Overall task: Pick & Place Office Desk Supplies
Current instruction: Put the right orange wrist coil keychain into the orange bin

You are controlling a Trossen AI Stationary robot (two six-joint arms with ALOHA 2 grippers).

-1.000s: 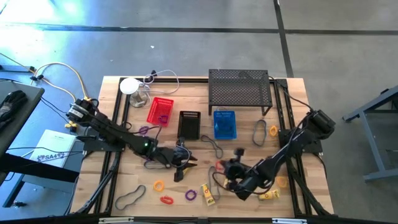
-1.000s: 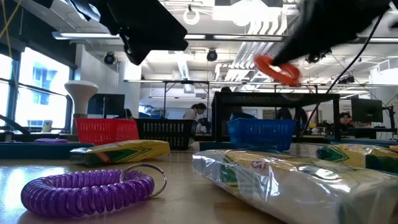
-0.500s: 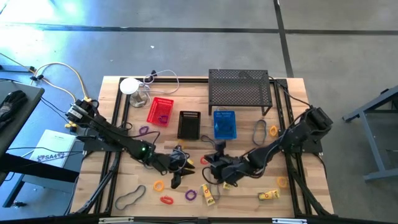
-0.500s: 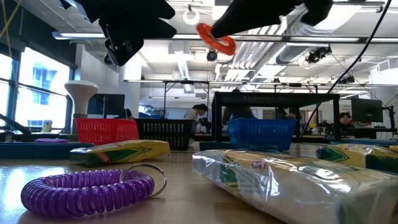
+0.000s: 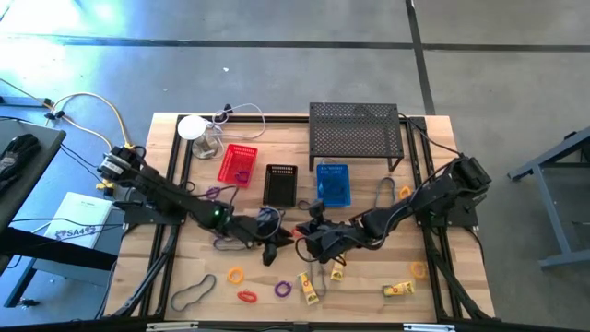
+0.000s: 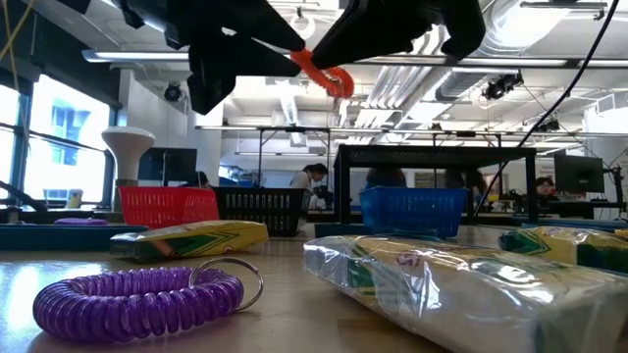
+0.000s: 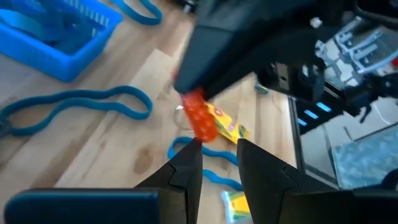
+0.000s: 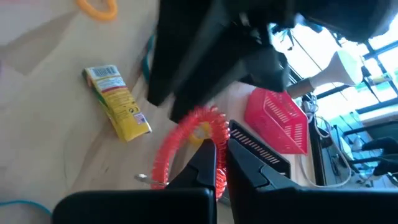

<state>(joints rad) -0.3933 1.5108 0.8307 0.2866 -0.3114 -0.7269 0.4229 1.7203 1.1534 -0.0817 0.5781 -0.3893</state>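
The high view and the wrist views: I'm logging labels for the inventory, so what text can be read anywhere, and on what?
"SA4": on the white sheet left of the table; further characters unclear.
Yellow packet: printed label and barcode, too blurred to read.
Blue basket: white marks inside, too small to read.

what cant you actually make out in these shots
- Whether the left gripper touches the red coil ring: left wrist view blurred, arms overlap in the high view.
- Contents of the black basket: too small from above.
- Labels on the yellow packets: blurred in the low view.
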